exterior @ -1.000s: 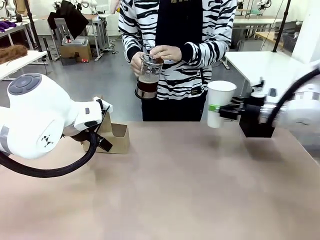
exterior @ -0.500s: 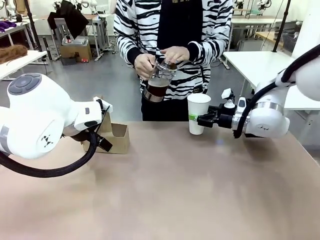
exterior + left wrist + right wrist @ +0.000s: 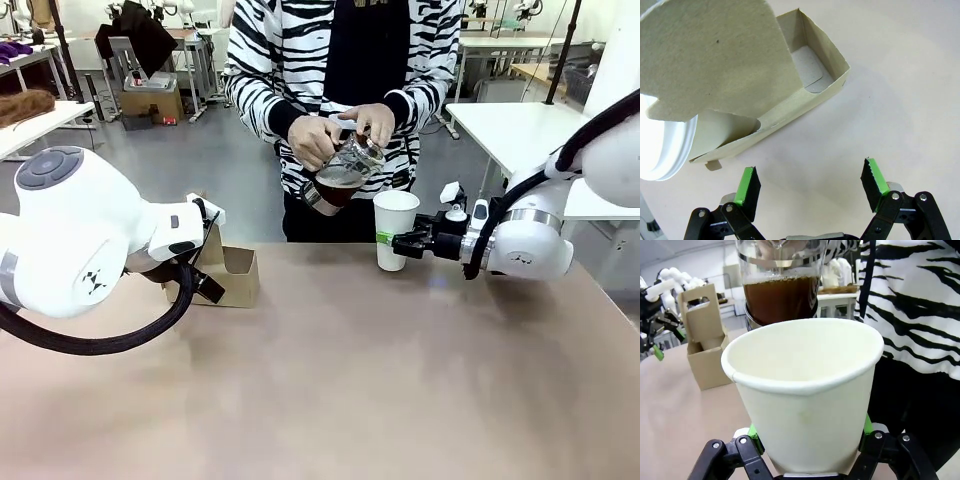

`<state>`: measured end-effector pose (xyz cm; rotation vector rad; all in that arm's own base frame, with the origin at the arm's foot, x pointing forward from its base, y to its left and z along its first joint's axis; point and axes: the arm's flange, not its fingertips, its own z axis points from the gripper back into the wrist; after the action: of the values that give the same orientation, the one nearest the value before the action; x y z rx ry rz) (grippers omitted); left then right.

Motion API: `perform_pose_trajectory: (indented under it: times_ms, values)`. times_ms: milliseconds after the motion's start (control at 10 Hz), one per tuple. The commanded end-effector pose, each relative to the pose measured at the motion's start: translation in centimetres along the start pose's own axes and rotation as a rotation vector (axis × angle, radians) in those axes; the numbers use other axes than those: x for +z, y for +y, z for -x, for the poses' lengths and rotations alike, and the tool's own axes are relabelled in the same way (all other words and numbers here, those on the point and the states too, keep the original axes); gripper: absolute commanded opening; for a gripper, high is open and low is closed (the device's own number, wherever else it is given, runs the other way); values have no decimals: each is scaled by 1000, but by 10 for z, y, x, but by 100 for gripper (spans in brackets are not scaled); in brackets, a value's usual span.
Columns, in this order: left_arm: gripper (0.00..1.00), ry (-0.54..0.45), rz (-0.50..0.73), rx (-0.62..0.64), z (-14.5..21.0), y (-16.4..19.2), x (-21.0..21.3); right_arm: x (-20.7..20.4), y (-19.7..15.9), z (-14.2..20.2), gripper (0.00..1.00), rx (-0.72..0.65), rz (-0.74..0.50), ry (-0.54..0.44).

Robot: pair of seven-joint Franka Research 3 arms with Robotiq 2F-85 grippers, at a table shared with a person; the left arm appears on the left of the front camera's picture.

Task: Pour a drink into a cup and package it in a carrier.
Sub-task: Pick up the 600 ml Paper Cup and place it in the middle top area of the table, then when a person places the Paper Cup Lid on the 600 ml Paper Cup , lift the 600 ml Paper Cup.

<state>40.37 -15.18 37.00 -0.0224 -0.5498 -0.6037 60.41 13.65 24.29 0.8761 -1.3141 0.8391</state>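
A person's hands tilt a clear glass press jug (image 3: 340, 178) holding the dark drink (image 3: 781, 297), its spout just above and left of a white paper cup (image 3: 395, 228). My right gripper (image 3: 402, 242) is shut on that cup (image 3: 805, 390) and holds it upright above the table's far edge. The green pads (image 3: 867, 426) press on the cup's sides. The brown cardboard carrier (image 3: 228, 272) stands at the left, also seen from above (image 3: 810, 95) and far off (image 3: 702, 337). Just in front of the carrier my left gripper (image 3: 810, 184) stands open with nothing between its fingers; its black fingers (image 3: 207, 285) show beside the carrier.
The brown table (image 3: 360, 380) stretches bare toward me. One carrier slot holds a round paper cup (image 3: 722, 131); the other slot (image 3: 807, 65) is empty. My bulky left arm (image 3: 70, 240) fills the left foreground. The person stands right behind the far edge.
My right arm carried the cup left and lower, to in front of the person. The person moved the jug right and tipped it toward the cup. My left arm stayed still.
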Motion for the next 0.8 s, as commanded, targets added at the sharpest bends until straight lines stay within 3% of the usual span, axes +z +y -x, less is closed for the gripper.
perform_pose_trajectory:
  times_ms: [0,700]
  values:
    - [100,-1,2,0,0,0,0,-1,1,0,80,-1,0,2]
    - [100,-1,2,0,0,0,0,-1,1,0,80,-1,0,2]
